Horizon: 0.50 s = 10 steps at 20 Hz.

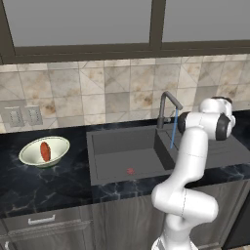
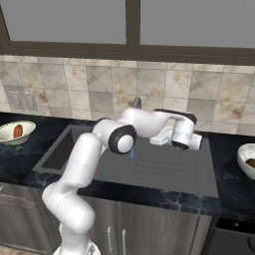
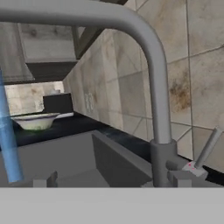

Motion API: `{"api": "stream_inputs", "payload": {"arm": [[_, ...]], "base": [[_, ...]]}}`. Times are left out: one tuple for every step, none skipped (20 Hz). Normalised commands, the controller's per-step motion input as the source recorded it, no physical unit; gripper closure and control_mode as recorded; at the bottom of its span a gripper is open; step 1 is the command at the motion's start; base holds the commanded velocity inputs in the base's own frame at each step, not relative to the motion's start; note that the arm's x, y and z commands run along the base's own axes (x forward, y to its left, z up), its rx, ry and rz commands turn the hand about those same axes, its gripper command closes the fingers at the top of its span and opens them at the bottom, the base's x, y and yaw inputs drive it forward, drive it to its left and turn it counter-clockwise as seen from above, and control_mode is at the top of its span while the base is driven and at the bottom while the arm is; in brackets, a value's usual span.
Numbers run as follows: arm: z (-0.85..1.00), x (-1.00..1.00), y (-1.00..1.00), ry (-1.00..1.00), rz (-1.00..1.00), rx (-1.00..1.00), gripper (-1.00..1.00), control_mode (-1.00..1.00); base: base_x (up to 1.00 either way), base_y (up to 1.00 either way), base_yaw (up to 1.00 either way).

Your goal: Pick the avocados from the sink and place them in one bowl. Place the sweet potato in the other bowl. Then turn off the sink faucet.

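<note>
We see the sweet potato (image 1: pixel 45 151) lying in the pale bowl (image 1: pixel 58 145) on the dark counter (image 1: pixel 44 183) left of the sink (image 1: pixel 122 158), its orange-red body resting against the bowl's inner wall. From the right base view, that same bowl sits at the far left edge, and a second bowl (image 2: pixel 245 159) shows at the far right of the counter, cut off by the frame, with something dark inside it (too small and too cropped for us to say what it is).

The sink basin holds a tiny red spot (image 1: pixel 130 171) at its bottom. The faucet (image 1: pixel 166 107) stands at the back right corner of the basin, its bent spout reaching forward, and a thin blue stream (image 1: pixel 173 129) falls from it, so the water is running.

The arm reaches over the drainboard (image 2: pixel 174 169) toward the faucet. From the hand view we look closely at the faucet's upright neck and base, with a thin lever (image 3: pixel 206 148) angled up to the right of the base and the blue stream at the left. The gripper (image 2: pixel 158 140) is near the faucet base, and its fingers are spread.
</note>
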Motion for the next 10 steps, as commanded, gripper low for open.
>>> {"api": "stream_inputs", "payload": {"arm": [[-0.24, 0.23, 0.00, 0.02, -0.01, 0.00, -1.00, -1.00], [-0.26, 0.24, 0.00, 0.03, -0.01, 0.00, -1.00, -1.00], [-0.25, 0.23, 0.00, 0.03, -0.01, 0.00, -1.00, -1.00], [-0.24, 0.26, 0.00, 0.04, -0.02, 0.00, -1.00, -1.00], [-0.21, 0.30, 0.01, 0.03, -0.02, 0.00, -1.00, -1.00], [-0.14, 0.32, 0.05, 0.03, -0.02, 0.00, -1.00, -1.00], [-0.08, 0.36, 0.03, 0.03, -0.02, 0.00, -1.00, -1.00], [-0.04, 0.44, 0.03, 0.03, -0.01, 0.00, -1.00, -1.00], [-0.02, 0.48, 0.01, 0.01, 0.00, 0.00, -1.00, -1.00], [-0.05, 0.49, 0.00, 0.02, 0.00, 0.00, -1.00, -1.00]], "base": [[0.00, 0.00, 0.00], [0.00, 0.00, 0.00], [0.00, 0.00, 0.00], [0.00, 0.00, 0.00], [0.00, 0.00, 0.00], [0.00, 0.00, 0.00], [0.00, 0.00, 0.00], [0.00, 0.00, 0.00], [0.00, 0.00, 0.00], [0.00, 0.00, 0.00]]}}
